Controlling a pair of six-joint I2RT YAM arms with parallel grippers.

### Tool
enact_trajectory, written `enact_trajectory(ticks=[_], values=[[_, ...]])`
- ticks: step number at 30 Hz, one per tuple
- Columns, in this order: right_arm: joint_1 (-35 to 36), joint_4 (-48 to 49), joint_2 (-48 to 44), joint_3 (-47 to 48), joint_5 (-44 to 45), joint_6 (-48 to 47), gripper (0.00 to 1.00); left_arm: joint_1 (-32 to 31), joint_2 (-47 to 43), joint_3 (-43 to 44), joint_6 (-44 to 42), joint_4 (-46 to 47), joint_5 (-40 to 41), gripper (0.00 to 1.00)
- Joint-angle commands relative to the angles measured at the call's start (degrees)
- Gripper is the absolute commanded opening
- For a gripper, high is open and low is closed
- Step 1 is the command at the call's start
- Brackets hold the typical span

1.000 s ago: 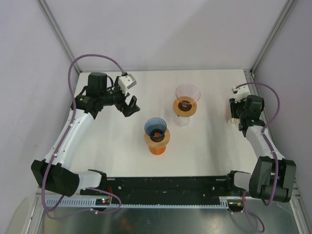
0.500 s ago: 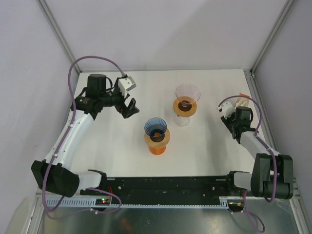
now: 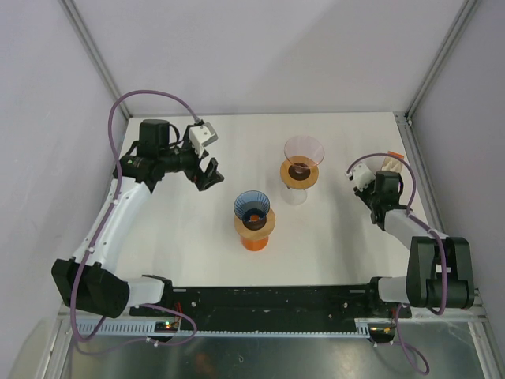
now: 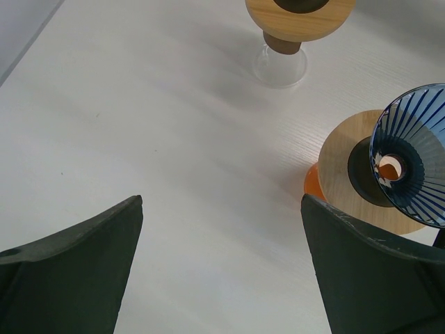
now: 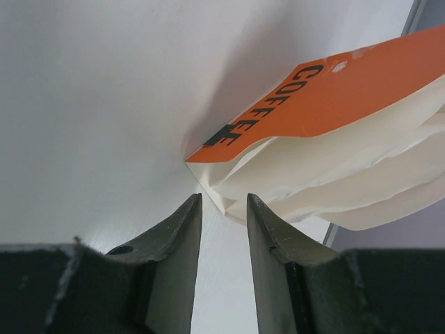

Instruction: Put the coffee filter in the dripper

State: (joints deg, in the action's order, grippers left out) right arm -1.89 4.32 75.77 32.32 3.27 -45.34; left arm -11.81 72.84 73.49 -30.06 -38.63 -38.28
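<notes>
A stack of white paper coffee filters (image 5: 327, 184) under an orange "COFFEE" band (image 5: 334, 87) lies at the table's right edge (image 3: 392, 163). My right gripper (image 5: 222, 200) points at its near corner. The jaws stand a narrow gap apart, with the corner just at the tips and nothing clamped. In the top view the right gripper (image 3: 387, 173) is right beside the pack. A blue ribbed dripper (image 3: 252, 207) sits on a wooden ring and orange stand; it also shows in the left wrist view (image 4: 417, 156). My left gripper (image 3: 211, 174) is wide open and empty, left of the blue dripper.
A pink dripper (image 3: 304, 149) on a wooden ring with a clear glass base (image 4: 279, 66) stands behind and right of the blue one. The enclosure's metal frame (image 3: 414, 158) runs along the right table edge just behind the filter pack.
My right arm has swung round and its gripper now points at the filter pack's corner. The left arm has barely moved.
</notes>
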Motion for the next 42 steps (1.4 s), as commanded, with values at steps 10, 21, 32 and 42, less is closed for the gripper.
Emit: enact_trajectory(ticks=[10,21,32,42], values=[[1.1,6.4,3.4,0.4,4.1,-2.1,0.35,0.9,0.1,0.9,-1.4,1.2,-3.2,1.0],[1.2,7.2,4.8,0.6,3.8,-2.8,0.33,1.2,-0.2,0.7,-1.7,1.1,-3.6,1.0],[0.5,9.4,6.7,1.1,3.1,-3.1,0.33,1.3,-0.6,0.3,-1.9,0.5,-4.6,1.0],[0.2,11.8,8.6,1.7,3.2,-1.9,0.33,1.4,-0.3,0.8,-2.0,0.1,-5.1,1.0]])
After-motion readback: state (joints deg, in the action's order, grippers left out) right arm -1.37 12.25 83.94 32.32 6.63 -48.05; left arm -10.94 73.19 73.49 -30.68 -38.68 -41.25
